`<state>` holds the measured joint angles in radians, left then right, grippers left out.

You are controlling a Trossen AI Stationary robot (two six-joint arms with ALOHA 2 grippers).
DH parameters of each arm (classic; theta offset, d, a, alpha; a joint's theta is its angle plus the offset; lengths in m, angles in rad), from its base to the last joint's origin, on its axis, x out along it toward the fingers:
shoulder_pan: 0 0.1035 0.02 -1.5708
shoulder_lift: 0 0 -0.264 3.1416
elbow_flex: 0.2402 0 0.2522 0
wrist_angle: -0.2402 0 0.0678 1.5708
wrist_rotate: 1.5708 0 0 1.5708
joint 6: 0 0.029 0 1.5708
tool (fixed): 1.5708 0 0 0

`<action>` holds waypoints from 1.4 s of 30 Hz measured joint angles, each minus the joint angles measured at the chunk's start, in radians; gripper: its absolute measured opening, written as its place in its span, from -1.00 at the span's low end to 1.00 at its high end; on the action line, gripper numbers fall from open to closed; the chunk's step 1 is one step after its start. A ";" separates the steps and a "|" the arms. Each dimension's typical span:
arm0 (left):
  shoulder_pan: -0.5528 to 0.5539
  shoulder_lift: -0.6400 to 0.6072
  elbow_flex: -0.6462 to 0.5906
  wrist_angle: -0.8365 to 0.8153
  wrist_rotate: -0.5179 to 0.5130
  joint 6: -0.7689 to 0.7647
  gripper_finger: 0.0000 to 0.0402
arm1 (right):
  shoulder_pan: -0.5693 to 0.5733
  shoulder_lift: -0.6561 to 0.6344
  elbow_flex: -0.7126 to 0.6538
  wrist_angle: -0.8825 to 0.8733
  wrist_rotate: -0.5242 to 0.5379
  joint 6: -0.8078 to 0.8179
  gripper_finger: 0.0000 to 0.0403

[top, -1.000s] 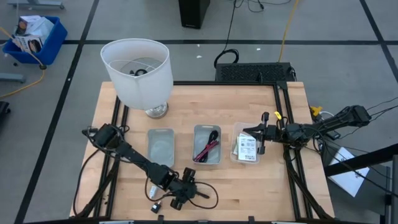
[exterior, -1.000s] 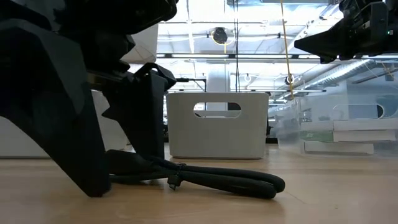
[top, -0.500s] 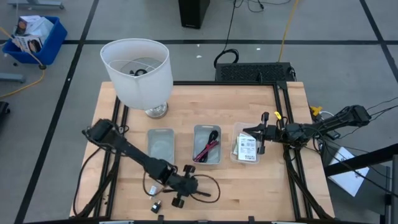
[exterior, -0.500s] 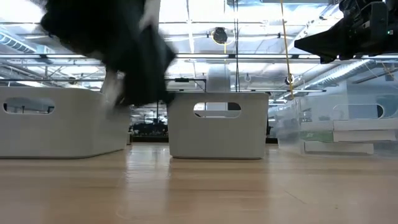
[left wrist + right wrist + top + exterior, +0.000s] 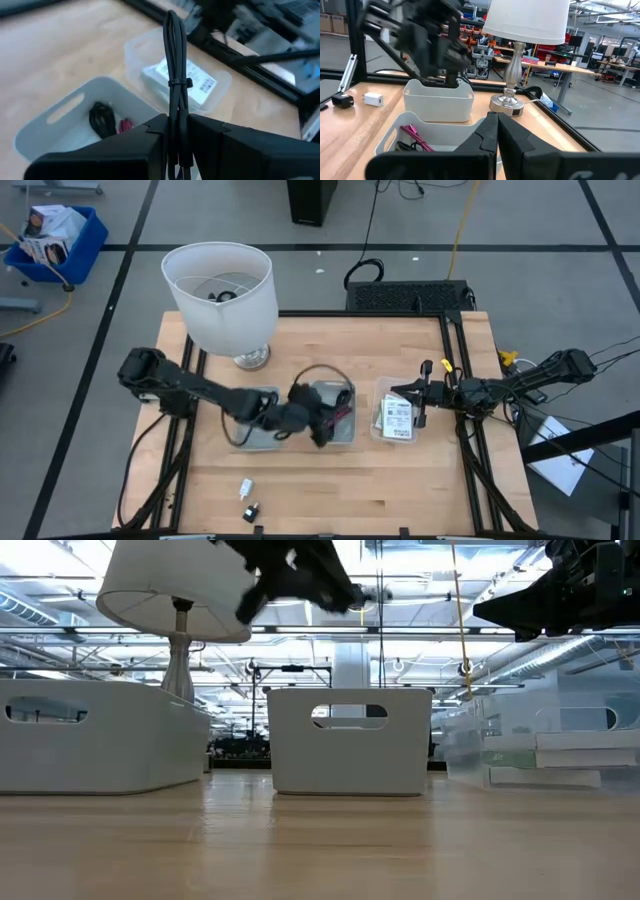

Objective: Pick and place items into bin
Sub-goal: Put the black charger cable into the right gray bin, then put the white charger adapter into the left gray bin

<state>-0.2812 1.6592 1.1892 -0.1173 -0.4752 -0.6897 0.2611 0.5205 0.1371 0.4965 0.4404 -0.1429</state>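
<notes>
You are in the carry step. The left gripper (image 5: 318, 423) has its fingers pinched on the bundled black cable (image 5: 176, 75) and hangs over the middle bin (image 5: 346, 436), at its near-left corner. In the left wrist view the cable stands up from between the fingers, tied at its middle.

The middle bin already holds a red-magenta cable (image 5: 333, 420) and a dark coil. The next move appears to call for centring the bundle over the bin opening, lowering it, then spreading the fingers so the loop drops inside the walls and does not drape over the rim.

The right gripper (image 5: 416, 397) waits over the clear bin (image 5: 381, 429) of white packets (image 5: 397, 415), fingers pressed together.

A white plug (image 5: 245, 488) and a black piece (image 5: 251, 510) lie on the counter (image 5: 400, 480).

The left arm hides part of the left bin (image 5: 262, 442), and motion blur obscures the cable's free loop in the high view.
</notes>
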 joint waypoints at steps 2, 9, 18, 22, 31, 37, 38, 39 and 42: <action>0.042 0.025 0.000 -0.004 0.063 -0.053 -0.70 | 0.000 0.000 0.000 0.000 0.000 -0.001 -0.98; 0.109 0.170 -0.001 -0.030 0.235 -0.161 -0.73 | 0.000 0.000 0.000 -0.004 0.000 -0.003 -0.98; 0.119 0.246 0.000 -0.011 0.267 -0.169 -0.73 | 0.000 0.000 0.000 -0.008 0.000 -0.015 -0.98; 0.120 0.245 0.000 -0.004 0.275 -0.161 -0.63 | 0.000 0.000 0.000 -0.008 0.000 -0.016 -0.98; 0.120 0.245 0.000 -0.004 0.314 -0.139 0.01 | 0.000 0.000 0.000 -0.008 0.000 -0.016 -0.98; 0.115 0.183 0.000 -0.004 0.319 0.005 0.34 | 0.000 0.000 0.000 -0.008 0.000 -0.015 -0.98; 0.113 0.155 0.000 -0.019 0.319 0.032 0.37 | 0.000 0.000 0.000 -0.008 0.000 -0.015 -0.98; 0.110 0.129 0.000 -0.030 0.319 0.056 0.40 | 0.000 0.000 0.000 -0.008 0.000 -0.015 -0.98; 0.092 0.037 0.000 -0.067 0.320 0.106 0.43 | 0.000 0.000 0.000 -0.013 0.000 -0.015 -0.98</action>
<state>-0.1893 1.6964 1.1892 -0.1839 -0.1555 -0.5840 0.2615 0.5205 0.1371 0.4831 0.4404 -0.1583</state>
